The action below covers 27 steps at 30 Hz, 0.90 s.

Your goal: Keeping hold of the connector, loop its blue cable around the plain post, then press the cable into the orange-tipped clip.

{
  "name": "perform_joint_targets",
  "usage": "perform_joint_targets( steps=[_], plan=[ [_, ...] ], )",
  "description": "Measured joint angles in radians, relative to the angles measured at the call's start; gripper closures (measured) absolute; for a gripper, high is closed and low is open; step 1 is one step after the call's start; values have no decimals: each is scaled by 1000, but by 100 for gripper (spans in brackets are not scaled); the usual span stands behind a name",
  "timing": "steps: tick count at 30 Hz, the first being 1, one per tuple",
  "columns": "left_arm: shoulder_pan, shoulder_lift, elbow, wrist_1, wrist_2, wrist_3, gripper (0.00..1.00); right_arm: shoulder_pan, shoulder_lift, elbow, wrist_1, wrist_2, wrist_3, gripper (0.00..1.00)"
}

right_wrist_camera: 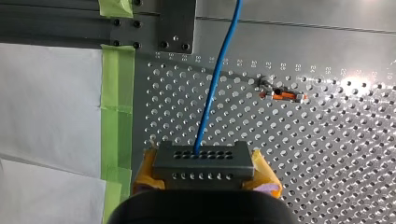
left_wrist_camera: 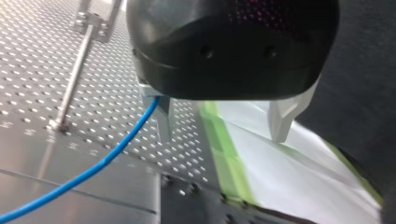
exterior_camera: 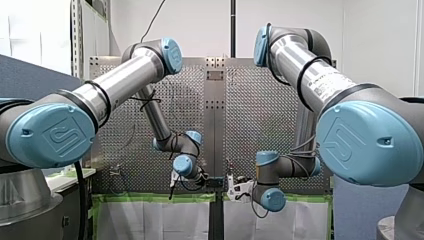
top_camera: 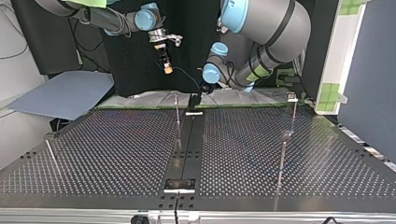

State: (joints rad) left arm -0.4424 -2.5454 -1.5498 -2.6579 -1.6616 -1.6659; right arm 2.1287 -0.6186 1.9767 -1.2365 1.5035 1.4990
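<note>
**Right gripper and connector.** In the right wrist view, my right gripper (right_wrist_camera: 201, 179) has its yellow pads (right_wrist_camera: 145, 173) pressed against the two ends of the connector (right_wrist_camera: 201, 158) and pinches it. The connector is a grey rectangular block. Its upper face carries a row of small round holes, and a second row runs along its near face.

**Cable.** The blue cable (right_wrist_camera: 215, 84) is thin and smooth. It leaves a hole near the middle of the connector's upper row and runs ahead of the gripper over the perforated table (right_wrist_camera: 327, 154).

**Clip.** The orange-tipped clip (right_wrist_camera: 280, 96) stands on the table ahead of the connector, off to one side and apart from the cable.

**Left gripper.** In the left wrist view, the two metal fingers (left_wrist_camera: 283, 119) of my left gripper (left_wrist_camera: 223, 139) are spread wide and hold nothing. The cable passes just beside one finger. Whether it touches that finger cannot be determined. A thin metal post (left_wrist_camera: 72, 84) stands upright on the table beyond the cable.

**Position.** In the top view, the connector hangs above the table's far edge, left of centre.

**Markings.**
- Small numerals (right_wrist_camera: 224, 60) are printed along the table's first hole row. They are too small to read.
- In the front view, each joint cap (exterior_camera: 52, 135) bears a raised logo.
- The label (exterior_camera: 325, 85) on my right arm is illegible.
</note>
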Motion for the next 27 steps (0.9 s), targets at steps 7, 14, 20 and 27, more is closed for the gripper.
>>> perform_joint_targets(
  steps=[7, 14, 20, 27],
  plan=[
    [7, 0, 0, 57, 52, -54, 0, 0, 1, 0, 0, 0, -2, 100],
    [7, 0, -1, 69, 43, -51, 24, 0, 1, 0, 1, 0, -3, 100],
    [9, 0, -15, 82, 38, -27, 65, 0, 1, 0, 2, 0, -3, 100],
    [14, 0, -41, 117, 30, 3, 100, 0, 1, 0, 1, 0, -3, 100]
  ],
)
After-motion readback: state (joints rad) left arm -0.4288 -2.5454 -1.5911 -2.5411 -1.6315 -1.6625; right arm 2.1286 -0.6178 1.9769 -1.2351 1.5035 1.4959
